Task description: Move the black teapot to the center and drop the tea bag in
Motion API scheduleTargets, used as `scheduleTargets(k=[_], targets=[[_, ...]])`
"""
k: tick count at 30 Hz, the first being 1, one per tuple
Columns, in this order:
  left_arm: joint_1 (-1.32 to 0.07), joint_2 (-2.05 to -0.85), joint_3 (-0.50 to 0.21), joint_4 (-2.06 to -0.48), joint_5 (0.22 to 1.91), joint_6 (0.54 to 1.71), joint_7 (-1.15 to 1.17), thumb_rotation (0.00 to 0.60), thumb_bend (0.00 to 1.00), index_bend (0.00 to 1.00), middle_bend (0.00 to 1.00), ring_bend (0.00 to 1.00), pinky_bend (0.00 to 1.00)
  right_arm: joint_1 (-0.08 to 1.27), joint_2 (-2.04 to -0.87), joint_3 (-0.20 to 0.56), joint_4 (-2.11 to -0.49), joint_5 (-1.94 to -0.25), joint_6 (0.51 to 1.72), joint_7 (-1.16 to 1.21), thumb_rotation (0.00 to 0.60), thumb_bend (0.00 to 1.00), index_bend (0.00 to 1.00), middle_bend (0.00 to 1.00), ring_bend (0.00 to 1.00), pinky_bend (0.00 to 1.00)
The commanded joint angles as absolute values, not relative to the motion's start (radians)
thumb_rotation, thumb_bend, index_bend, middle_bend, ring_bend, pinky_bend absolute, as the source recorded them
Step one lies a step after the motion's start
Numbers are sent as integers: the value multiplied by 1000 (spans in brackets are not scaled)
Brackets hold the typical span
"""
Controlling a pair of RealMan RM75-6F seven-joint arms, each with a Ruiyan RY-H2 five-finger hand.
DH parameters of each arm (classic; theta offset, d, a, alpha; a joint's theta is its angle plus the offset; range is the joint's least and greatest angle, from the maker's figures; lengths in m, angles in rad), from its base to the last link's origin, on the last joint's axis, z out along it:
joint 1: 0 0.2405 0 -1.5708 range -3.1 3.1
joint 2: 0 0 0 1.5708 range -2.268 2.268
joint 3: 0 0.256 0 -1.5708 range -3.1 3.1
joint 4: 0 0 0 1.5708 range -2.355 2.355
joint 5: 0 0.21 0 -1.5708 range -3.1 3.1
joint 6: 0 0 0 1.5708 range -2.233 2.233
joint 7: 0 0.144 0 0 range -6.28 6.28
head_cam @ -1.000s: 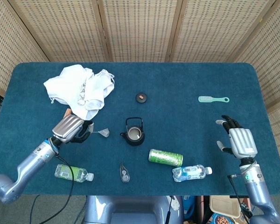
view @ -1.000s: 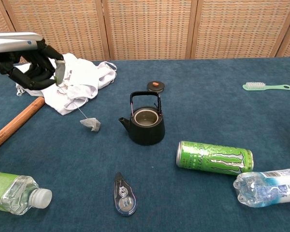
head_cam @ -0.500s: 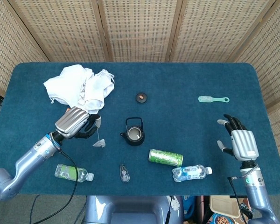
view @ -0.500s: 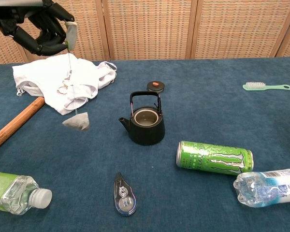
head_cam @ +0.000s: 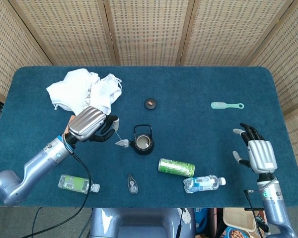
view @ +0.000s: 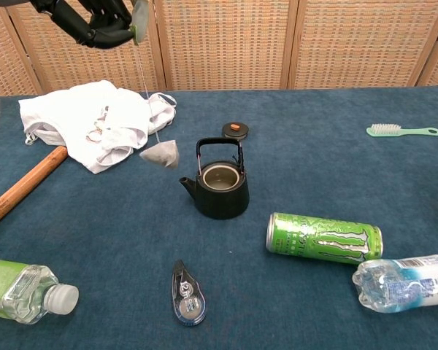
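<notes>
— Which step were we on?

— The small black cast-iron-looking teapot (view: 219,186) stood lidless near the middle of the blue felt-like table (head_cam: 198,84). Our left hand (head_cam: 92,124) pinched the tag of the pale pyramid tea bag (view: 160,154), which hung on its thin string just left of the pot.

— And the next move?

— We judged the dangling bag needed carrying over the round opening, then releasing. Our right hand (head_cam: 253,151) was empty, fingers spread.
</notes>
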State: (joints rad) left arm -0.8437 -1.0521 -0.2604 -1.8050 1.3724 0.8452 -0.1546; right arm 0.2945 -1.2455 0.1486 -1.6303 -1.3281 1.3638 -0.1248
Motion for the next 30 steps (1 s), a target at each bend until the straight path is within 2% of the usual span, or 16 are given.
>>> scheduleTargets(k=[1, 12, 20, 30], targets=[[-871, -1064, -277, -1799, 1342, 822, -145, 600, 535, 652, 794, 748, 692, 289, -1241, 150, -1633, -1329, 1366, -117, 600, 434, 276, 202, 180, 404], [-933, -1104, -293, -1796, 1273, 776, -100, 600, 536, 652, 794, 748, 692, 278, -1231, 152, -1628, -1334, 1369, -99, 600, 434, 276, 203, 180, 404], [-994, -1166, -277, -1747, 1211, 721, -23, 600, 535, 652, 794, 748, 692, 273, -1225, 157, -1614, -1324, 1356, -74, 600, 434, 276, 210, 180, 404], [-1027, -1235, -243, -1690, 1142, 713, 71, 600, 535, 652, 793, 748, 692, 268, -1213, 157, -1617, -1317, 1338, -44, 600, 434, 276, 226, 180, 404]])
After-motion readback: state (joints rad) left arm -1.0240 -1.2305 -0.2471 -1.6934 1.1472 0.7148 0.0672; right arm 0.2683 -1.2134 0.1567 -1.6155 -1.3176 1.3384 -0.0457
